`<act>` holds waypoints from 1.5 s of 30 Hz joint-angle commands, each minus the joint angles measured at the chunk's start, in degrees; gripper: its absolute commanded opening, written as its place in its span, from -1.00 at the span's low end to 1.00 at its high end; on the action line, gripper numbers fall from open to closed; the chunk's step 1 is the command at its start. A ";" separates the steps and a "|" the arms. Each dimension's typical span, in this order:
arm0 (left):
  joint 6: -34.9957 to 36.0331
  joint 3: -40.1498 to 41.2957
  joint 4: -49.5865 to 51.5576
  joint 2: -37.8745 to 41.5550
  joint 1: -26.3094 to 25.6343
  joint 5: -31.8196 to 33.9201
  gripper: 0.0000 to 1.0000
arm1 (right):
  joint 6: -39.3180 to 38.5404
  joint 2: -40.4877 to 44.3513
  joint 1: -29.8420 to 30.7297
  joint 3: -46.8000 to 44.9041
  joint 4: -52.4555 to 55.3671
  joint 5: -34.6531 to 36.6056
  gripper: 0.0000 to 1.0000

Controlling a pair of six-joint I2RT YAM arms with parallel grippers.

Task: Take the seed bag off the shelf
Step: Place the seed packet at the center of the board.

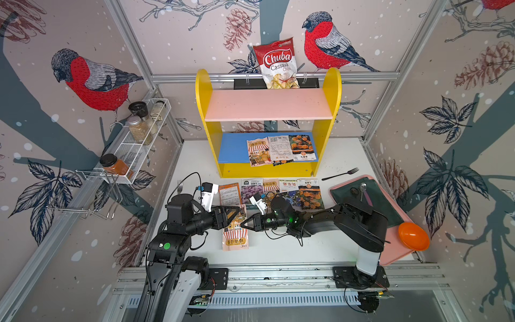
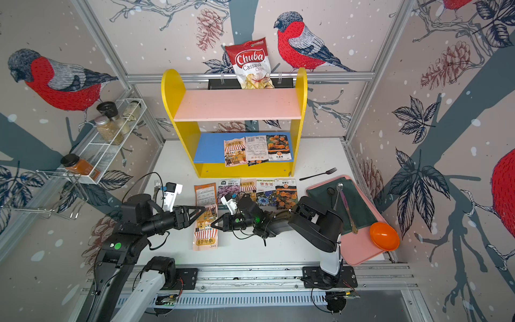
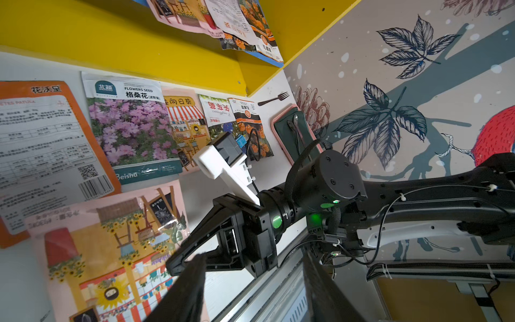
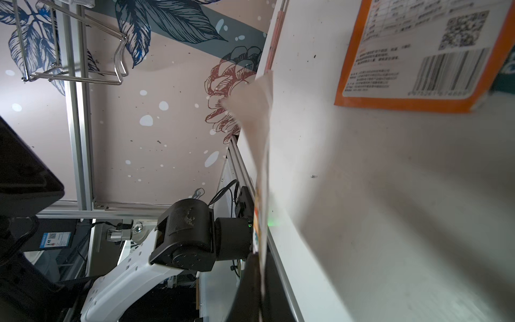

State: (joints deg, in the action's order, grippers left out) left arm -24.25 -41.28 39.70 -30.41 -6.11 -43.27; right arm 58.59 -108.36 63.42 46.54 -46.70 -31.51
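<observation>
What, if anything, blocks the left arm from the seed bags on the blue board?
Likely nothing, so yes: the seed bags overhang the blue board's open front; the left gripper is open.

Small two-tier shelf (image 1: 269, 106) had yellow sides and base, pink upper board, blue lower. Pale pink seed bag (image 1: 235, 241) bore sunflowers and a red-striped awning. Round plastic bowl (image 1: 413, 236) was orange; worktop (image 1: 278, 248) white.

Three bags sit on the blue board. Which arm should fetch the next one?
Left, probably. The left claw is open and empty, while the right claw is shut on the edge of the pink bag. The shelf bags do lie nearer the right, though.
</observation>
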 commanded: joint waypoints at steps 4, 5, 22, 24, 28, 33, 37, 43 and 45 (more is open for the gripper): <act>-1.55 -0.09 -1.46 0.52 0.60 0.38 0.18 | 0.80 -3.49 0.52 2.93 0.63 1.15 -1.00; -1.54 -0.20 -1.51 0.50 0.65 0.46 0.20 | 0.77 -3.93 0.55 3.46 1.39 1.19 -1.00; -2.03 -0.22 -2.17 1.17 0.84 1.53 0.68 | -2.31 -9.31 2.03 11.05 18.23 4.52 -1.00; -2.10 -0.15 -2.15 1.32 0.84 1.54 0.70 | -2.68 -9.72 2.06 11.55 19.52 4.95 -1.00; -1.94 -0.19 -1.92 1.44 0.84 1.68 0.75 | -3.84 -10.11 2.25 12.63 22.26 6.18 -0.70; -1.86 -0.16 -1.92 1.40 0.84 1.69 0.82 | -5.84 -9.97 2.81 14.61 26.73 8.46 -0.35; -1.89 -0.18 -2.01 1.41 0.84 1.59 0.85 | -7.70 -9.73 3.10 16.80 31.09 10.59 -0.13; -2.03 -0.20 -2.22 1.41 0.84 1.59 0.86 | -9.98 -9.34 3.85 18.89 37.51 14.99 0.11; -2.10 -0.21 -2.28 1.32 0.84 1.51 0.87 | -10.57 -8.83 3.99 19.11 39.39 16.43 0.18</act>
State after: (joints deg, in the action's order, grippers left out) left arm -26.57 -41.30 39.20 -29.04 -5.41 -41.82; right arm 50.19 -117.58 67.18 65.45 -15.33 -20.16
